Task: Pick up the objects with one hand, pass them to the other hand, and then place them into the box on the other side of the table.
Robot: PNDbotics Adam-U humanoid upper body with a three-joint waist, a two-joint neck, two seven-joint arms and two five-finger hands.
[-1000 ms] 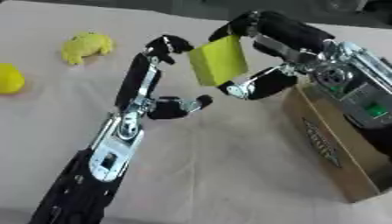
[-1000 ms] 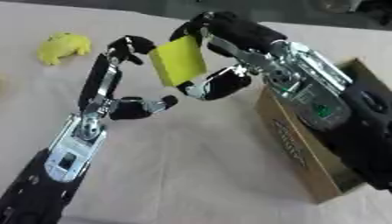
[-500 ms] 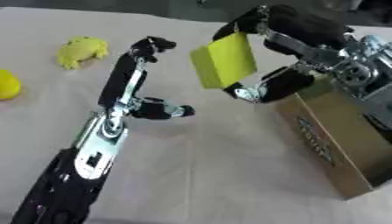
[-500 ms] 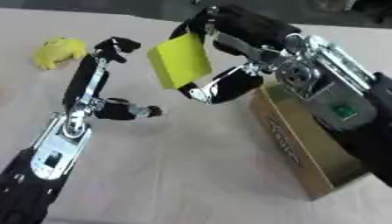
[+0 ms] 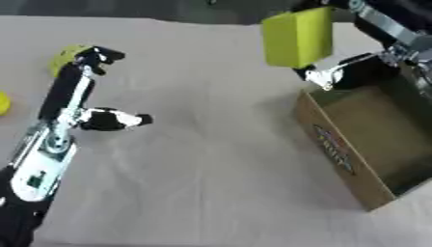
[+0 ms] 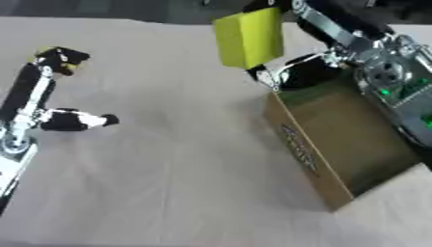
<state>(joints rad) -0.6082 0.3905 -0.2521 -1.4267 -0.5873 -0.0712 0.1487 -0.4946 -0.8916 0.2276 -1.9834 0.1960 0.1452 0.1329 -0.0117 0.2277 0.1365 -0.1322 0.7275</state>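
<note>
beige cloth covers the table (image 5: 202,183), and the open cardboard box (image 5: 354,154) serves as the landmark, lying toward the robot's right. left eye view: the right hand (image 5: 342,72) hangs just above the box's far corner, its fingers curled round a yellow-green block (image 5: 297,37) that is lifted clear of the cloth, above and slightly left of the box's far end. well left of the box, the left hand (image 5: 84,103) holds nothing, fingers bent in an open C and thumb spread; its fingers partly hide a yellow toy (image 5: 64,53) on the cloth, and a second yellow thing (image 5: 3,102) sits at the edge farthest from the box. right eye view: the block is tilted, held up beyond the box's far left corner, not yet over its opening.
</note>
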